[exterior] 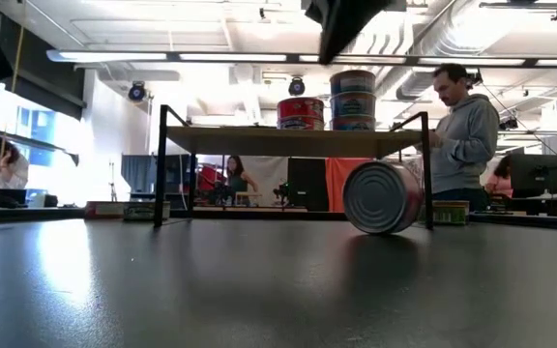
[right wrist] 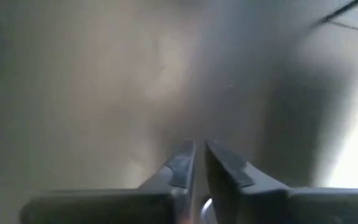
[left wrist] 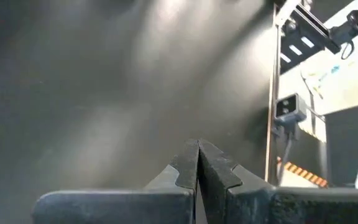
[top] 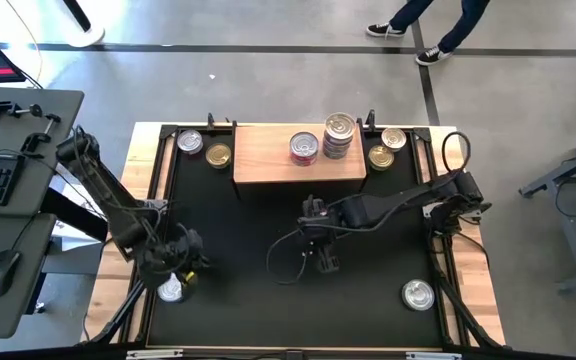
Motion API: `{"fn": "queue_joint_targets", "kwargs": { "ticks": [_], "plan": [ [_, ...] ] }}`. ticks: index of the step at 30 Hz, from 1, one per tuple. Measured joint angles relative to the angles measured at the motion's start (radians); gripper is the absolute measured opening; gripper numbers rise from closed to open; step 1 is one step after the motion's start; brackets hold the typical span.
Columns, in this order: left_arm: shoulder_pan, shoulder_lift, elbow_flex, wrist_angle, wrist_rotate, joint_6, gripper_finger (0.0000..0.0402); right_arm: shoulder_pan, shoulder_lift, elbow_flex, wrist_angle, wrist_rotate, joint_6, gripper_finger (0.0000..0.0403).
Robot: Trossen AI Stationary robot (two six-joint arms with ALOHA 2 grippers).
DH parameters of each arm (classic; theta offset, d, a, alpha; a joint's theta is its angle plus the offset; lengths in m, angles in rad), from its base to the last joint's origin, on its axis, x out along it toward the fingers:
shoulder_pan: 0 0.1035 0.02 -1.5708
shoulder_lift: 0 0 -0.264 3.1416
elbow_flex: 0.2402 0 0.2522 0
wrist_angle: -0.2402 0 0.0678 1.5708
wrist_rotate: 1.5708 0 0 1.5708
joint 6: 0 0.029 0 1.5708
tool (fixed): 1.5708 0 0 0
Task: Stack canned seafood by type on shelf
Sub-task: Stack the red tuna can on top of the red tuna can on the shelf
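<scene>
Resting on the wooden shelf (top: 268, 160) were a red-labelled tin (top: 304, 148) and a stack of tins (top: 339, 136); others lay scattered on the desk (top: 248, 230). Both claws, left claw (top: 173, 272) and right claw (top: 320, 258), were pinched shut, empty. Tins seemed rigid, slick; gripping the sides would suit.

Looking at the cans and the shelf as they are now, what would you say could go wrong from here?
1. One can lies on its side on the mat; it may roll if nudged.
2. The tall stack sits near the shelf edge, and another can set on top could topple it.
3. The right gripper shows nearly closed jaws with nothing between them, close to the can on its side, so a grasp may have missed.
</scene>
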Motion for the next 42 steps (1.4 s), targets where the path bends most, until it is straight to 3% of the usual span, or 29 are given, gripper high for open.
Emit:
{"fn": "queue_joint_targets", "kwargs": {
  "ticks": [4,8,14,19,27,33,37,42],
  "plan": [
    [0.006,-0.057,0.0,-0.061,-0.003,0.001,0.0,-0.001,-0.001,0.081,-0.07,0.064,0.25,0.0087],
    [0.006,-0.074,0.0,-0.081,-0.002,0.047,0.0,0.005,-0.001,0.073,-0.159,0.1,0.495,0.0156],
    [0.007,-0.074,0.0,-0.079,0.007,0.15,0.0,0.024,0.001,-0.116,-0.135,0.217,0.734,0.0262],
    [0.006,-0.088,0.0,-0.081,0.073,0.193,0.0,-0.055,0.001,-0.24,0.014,0.272,0.818,0.0309],
    [0.006,-0.121,0.0,-0.086,0.153,0.229,0.0,-0.159,0.001,-0.255,0.09,0.289,0.733,0.0319],
    [0.006,-0.119,0.0,-0.086,0.157,0.204,0.0,-0.217,0.047,-0.256,0.098,0.174,0.655,0.0319],
    [0.006,-0.119,0.0,-0.08,0.154,0.195,0.0,-0.224,0.076,-0.256,0.137,0.162,0.614,0.0317],
    [0.006,-0.119,0.0,-0.077,0.121,0.158,0.0,-0.216,0.083,-0.256,0.138,0.161,0.618,0.0262]
  ]
}}
